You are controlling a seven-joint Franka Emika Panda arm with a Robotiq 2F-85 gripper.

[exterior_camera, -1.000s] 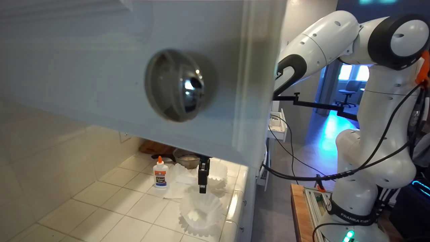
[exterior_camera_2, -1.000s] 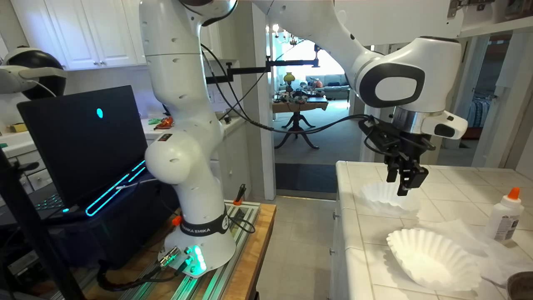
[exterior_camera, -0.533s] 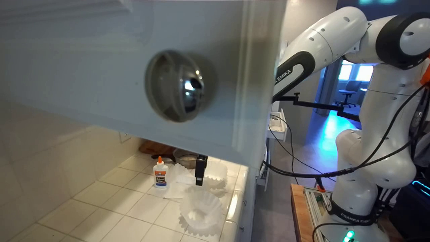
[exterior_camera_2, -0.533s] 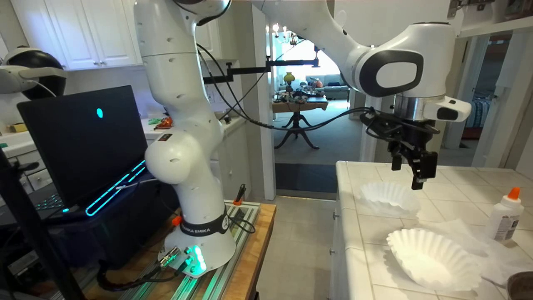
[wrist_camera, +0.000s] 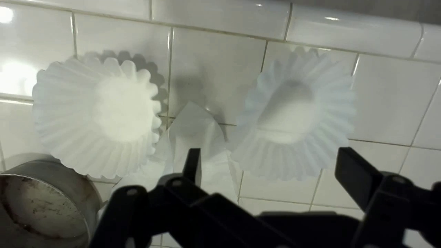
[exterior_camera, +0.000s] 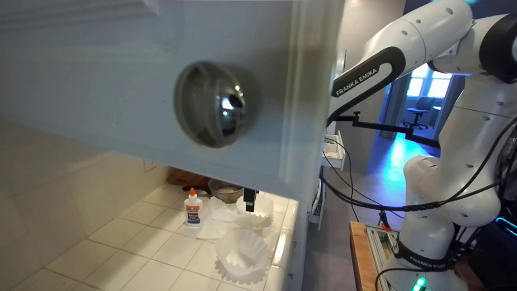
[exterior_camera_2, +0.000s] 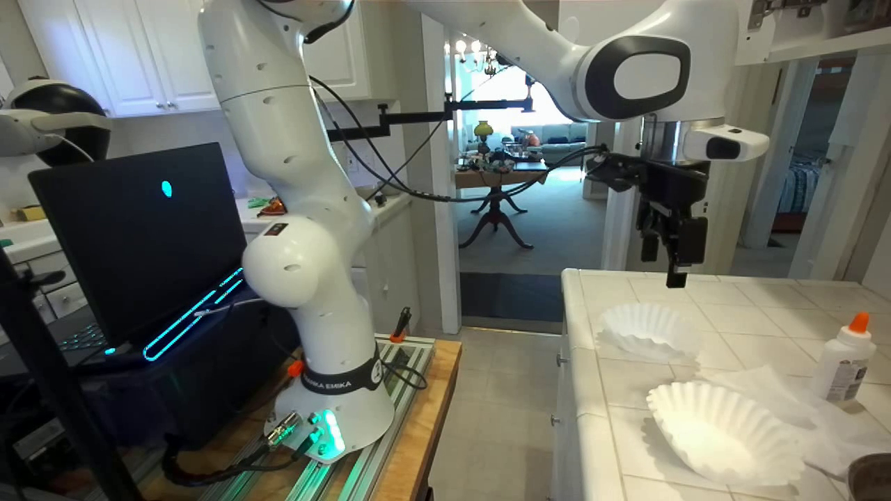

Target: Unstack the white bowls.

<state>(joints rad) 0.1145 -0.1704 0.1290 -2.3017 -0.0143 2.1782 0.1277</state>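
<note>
Two white fluted bowls stand apart on the tiled counter. One bowl is at the left in the wrist view, near the metal pot; it shows in both exterior views. The other bowl is at the right in the wrist view and in both exterior views. My gripper is open, its fingers wide apart with nothing held. It hangs above the counter, clear of both bowls, in both exterior views. The cabinet door hides most of it in an exterior view.
Crumpled white paper lies between the bowls. A metal pot stands beside one bowl. A glue bottle stands upright near the wall. An open cabinet door with a shiny knob overhangs the counter. The counter's front edge faces the robot.
My gripper has risen farther above the counter. The gripper stays empty. The bowls, paper, pot and bottle have not moved.
</note>
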